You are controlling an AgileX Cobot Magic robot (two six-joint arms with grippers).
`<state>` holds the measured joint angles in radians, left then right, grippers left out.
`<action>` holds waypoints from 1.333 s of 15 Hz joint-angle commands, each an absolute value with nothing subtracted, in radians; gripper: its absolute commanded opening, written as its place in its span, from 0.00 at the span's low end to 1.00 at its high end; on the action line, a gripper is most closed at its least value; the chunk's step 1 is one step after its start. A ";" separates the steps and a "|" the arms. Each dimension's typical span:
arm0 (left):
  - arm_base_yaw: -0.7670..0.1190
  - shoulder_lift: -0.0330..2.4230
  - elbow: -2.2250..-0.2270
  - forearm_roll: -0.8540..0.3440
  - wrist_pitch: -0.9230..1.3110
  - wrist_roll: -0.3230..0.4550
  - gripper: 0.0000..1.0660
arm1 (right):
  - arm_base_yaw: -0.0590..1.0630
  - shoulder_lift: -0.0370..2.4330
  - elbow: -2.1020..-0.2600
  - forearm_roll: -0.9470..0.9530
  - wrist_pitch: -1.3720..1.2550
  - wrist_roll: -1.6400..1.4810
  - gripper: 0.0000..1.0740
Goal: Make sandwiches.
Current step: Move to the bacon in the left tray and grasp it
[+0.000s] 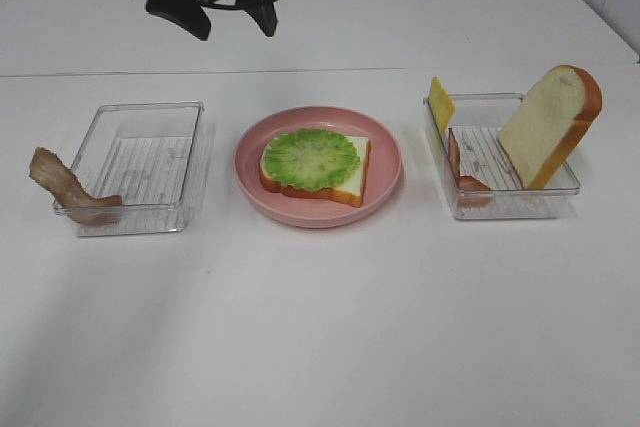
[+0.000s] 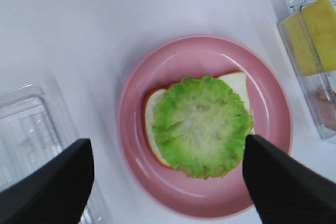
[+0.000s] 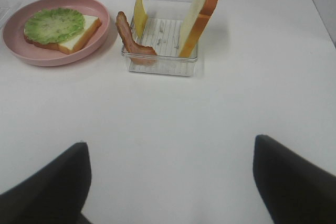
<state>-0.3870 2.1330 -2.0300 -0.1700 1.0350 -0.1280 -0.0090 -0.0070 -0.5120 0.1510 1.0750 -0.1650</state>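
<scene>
A white bread slice (image 1: 350,175) with orange-brown crust lies on the pink plate (image 1: 385,152), with a frilly green lettuce leaf (image 1: 311,157) on top. My left gripper (image 1: 230,25) is open and empty, high above the table behind the plate. In the left wrist view it (image 2: 167,145) hangs over the lettuce (image 2: 202,124). A bacon strip (image 1: 68,189) hangs over the left tray's edge. The right tray holds a cheese slice (image 1: 440,104), a bacon strip (image 1: 462,169) and an upright bread slice (image 1: 550,122). My right gripper (image 3: 168,148) is open and empty over bare table, well short of that tray (image 3: 163,61).
The clear left tray (image 1: 140,162) stands left of the plate and the clear right tray (image 1: 510,202) right of it. The white table (image 1: 320,327) stretches to the front. A seam or wall line runs behind the trays.
</scene>
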 commanded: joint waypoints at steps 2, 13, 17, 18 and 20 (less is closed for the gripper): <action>-0.383 2.045 -2.036 -0.016 1.178 -0.186 0.70 | -0.011 -0.019 -0.508 0.148 1.069 -0.176 0.74; -0.246 1.890 -1.814 0.105 1.281 -0.223 0.70 | -0.011 -0.019 -0.508 0.154 1.069 -0.176 0.74; -0.156 1.895 -1.600 0.103 1.225 -0.223 0.70 | -0.011 -0.019 -0.508 0.154 1.069 -0.176 0.74; -0.140 1.895 -1.558 0.101 1.179 -0.223 0.70 | -0.011 -0.019 -0.508 0.154 1.069 -0.176 0.74; -0.133 1.899 -1.511 0.078 1.109 -0.224 0.70 | -0.011 -0.019 -0.508 0.154 1.069 -0.176 0.74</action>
<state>-0.1330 1.8980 -1.5220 0.0890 1.1360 -0.2210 -0.0090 -0.0070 -0.5120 0.1520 1.0750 -0.1650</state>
